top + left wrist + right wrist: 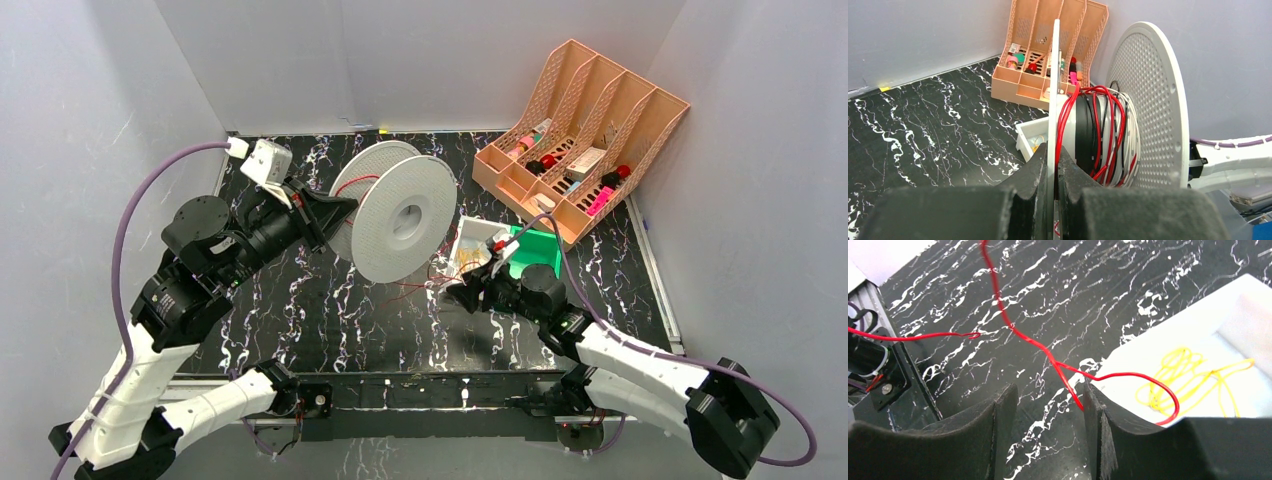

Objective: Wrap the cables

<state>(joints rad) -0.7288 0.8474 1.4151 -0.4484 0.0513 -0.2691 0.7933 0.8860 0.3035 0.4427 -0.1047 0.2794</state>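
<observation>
While the left gripper [1053,167] held its fingers pressed together on the rim of the far flange, the white spool [400,215] hung on edge above the black marbled table [330,310], towards the back and left of centre in the overhead view. Its two round perforated flanges stood roughly upright. Between them the hub carried turns of red, black and white cable [1104,134], wound unevenly, with some red strands crossing over the rest. From the left wrist view the pinched flange appeared as a thin vertical edge running up out of the closed fingers. The right gripper [1050,395] sat low over the table, just in front of a white tray [1168,325], with its fingers spread apart. A loose red wire [1023,337] trailed down across the tabletop, ran into the gap between those fingers close to the inner face of the right-hand one, then curled in a loop over the tray's near rim. Whether the wire touched that finger could not be told. A tangle of thin yellow wire [1193,372] lay inside the tray. A green bin [541,246] stood just beside the tray, and a peach slotted desk organizer [590,110] holding small items occupied the far right corner.
</observation>
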